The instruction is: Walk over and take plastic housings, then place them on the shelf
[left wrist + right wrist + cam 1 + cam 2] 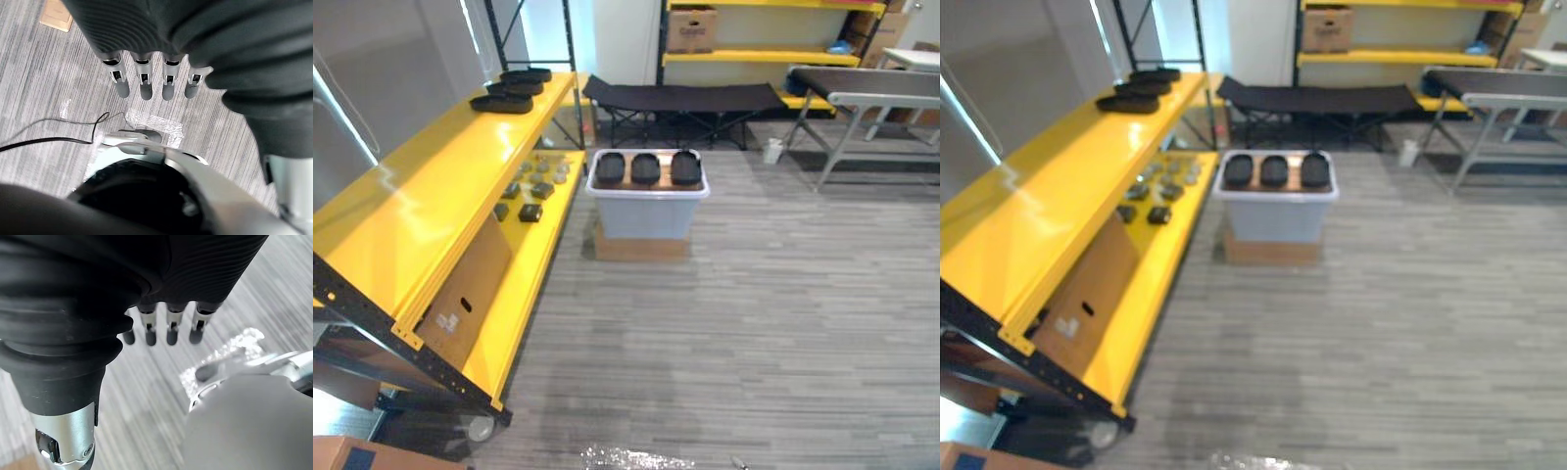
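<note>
The eye views take in the room: 3 black plastic housings (645, 168), shallow glossy oval shells, lie side by side across the top rim of a pale grey plastic bin (646, 217), which stands on a flat brown cardboard box (641, 248) on the floor (754, 313), just off the far end of the yellow shelf (440, 186). At the far end of the shelf's smooth, shiny top board sit 3 further housings (501, 103) in a row along its left edge. On the lower board (533, 279), small dark and grey blocks (530, 211) are scattered toward the far end, and a brown cardboard sheet (465, 294) with a slot cut in it leans under the top board. Behind the bin stands a low black fabric cot (685, 98) on folding legs. The wrist views give what the eye views leave out: the left robot hand (145, 83) hangs over the grey streaked plank floor with its silver, dark-tipped fingers straight in an even row, holding nothing, and the right robot hand (171, 325) hangs the same way, fingers straight, apart and empty, below its ribbed dark cover.
</note>
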